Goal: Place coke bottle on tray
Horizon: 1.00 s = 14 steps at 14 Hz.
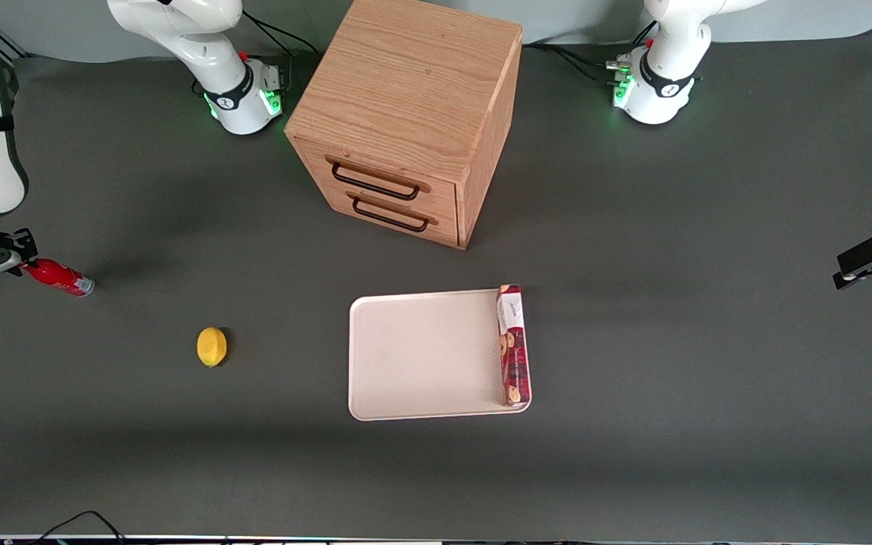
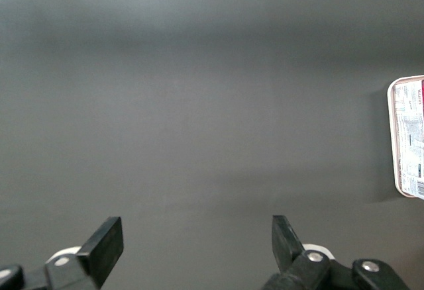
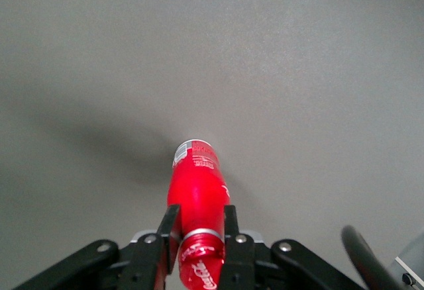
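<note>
The coke bottle (image 1: 61,278), slim and red with white lettering and a silvery base, is at the working arm's end of the table. My right gripper (image 1: 18,266) is shut on its neck just below the cap. In the right wrist view the two black fingers (image 3: 169,229) press on either side of the bottle (image 3: 195,184), and its base points away from the gripper (image 3: 199,229). The bottle's shadow lies apart from it on the mat. The cream-white tray (image 1: 421,356) lies in the middle of the table, nearer the front camera than the cabinet.
A long red biscuit box (image 1: 512,344) lies on the tray along its edge toward the parked arm; it also shows in the left wrist view (image 2: 409,138). A yellow lemon (image 1: 212,347) lies between bottle and tray. A wooden drawer cabinet (image 1: 406,113) stands farther back.
</note>
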### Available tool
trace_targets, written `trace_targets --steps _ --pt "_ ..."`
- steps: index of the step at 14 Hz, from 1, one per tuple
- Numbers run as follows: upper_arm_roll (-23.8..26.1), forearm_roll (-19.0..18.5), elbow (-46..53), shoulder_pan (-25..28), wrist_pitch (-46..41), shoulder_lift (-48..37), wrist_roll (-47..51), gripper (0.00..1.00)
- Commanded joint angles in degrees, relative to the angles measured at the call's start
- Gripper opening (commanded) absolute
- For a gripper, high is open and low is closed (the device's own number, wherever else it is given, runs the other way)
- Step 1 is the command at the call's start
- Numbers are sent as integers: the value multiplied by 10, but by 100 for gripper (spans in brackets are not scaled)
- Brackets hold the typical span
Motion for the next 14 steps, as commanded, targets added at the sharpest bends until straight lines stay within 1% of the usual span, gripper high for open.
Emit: trace_targets --steps 1,2,3,4,5,6,7,9,10,12,13,14 --pt "-1 19 10 -2 -8 6 -25 25" --pt "-2 19 10 -2 -8 6 -25 34" --pt "-2 19 10 -2 -8 7 -24 37" --pt "-1 20 10 -2 -8 6 -23 47" --pt "-1 19 11 -1 -8 6 -15 90" --pt "0 19 13 6 -12 4 -10 100" --pt "3 20 29 11 -31 0 -8 100" --pt "6 20 77 20 -111 -6 28 100" --pt "28 20 105 19 -156 -12 55 100" --pt "67 19 148 17 -248 -54 136 100" --pt "93 19 162 14 -290 -80 188 100" --pt "131 18 168 12 -326 -115 259 100"
